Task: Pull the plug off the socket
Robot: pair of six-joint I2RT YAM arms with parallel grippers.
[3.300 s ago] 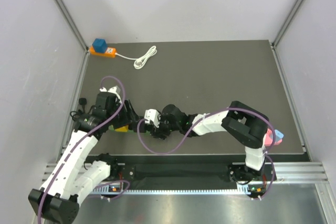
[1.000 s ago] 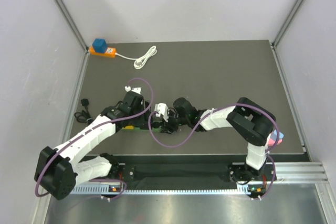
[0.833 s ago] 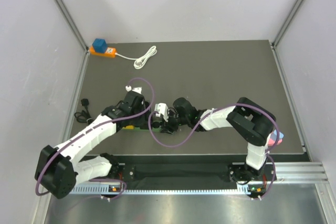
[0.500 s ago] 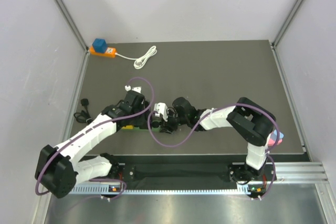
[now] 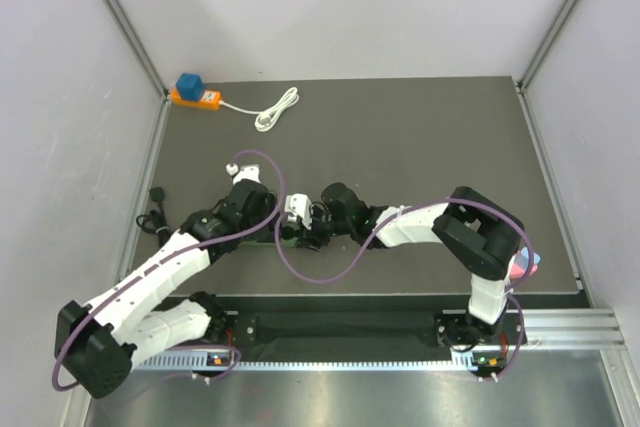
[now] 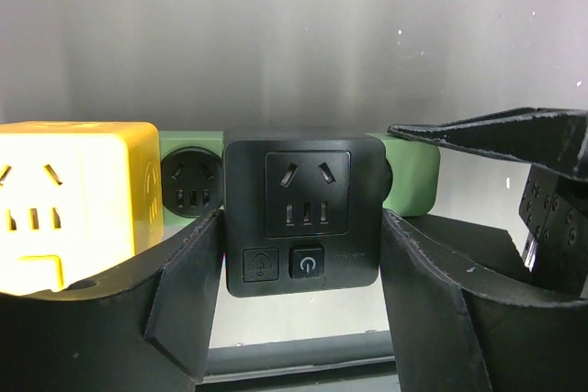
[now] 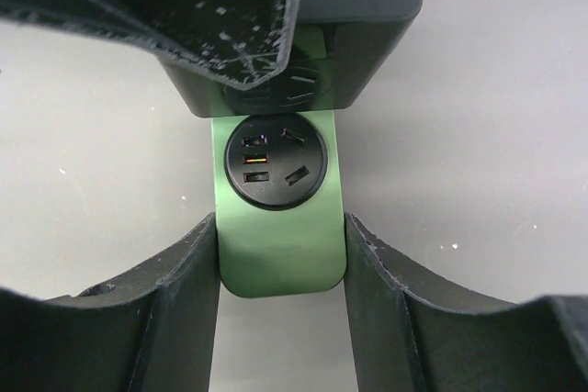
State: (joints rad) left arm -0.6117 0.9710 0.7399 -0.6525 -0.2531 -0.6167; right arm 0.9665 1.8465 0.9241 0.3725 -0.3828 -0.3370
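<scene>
Left end effector [image 6: 301,254] pinching black plug [image 6: 303,190] sides, right end effector [image 7: 280,236] clamping green strip [image 7: 280,268] end

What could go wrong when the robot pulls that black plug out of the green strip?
The right gripper pinches only the end of the green strip, so the strip might tip or lift along with the black plug. The yellow cube sits near the plug, so a finger of the left gripper could bump it.
</scene>
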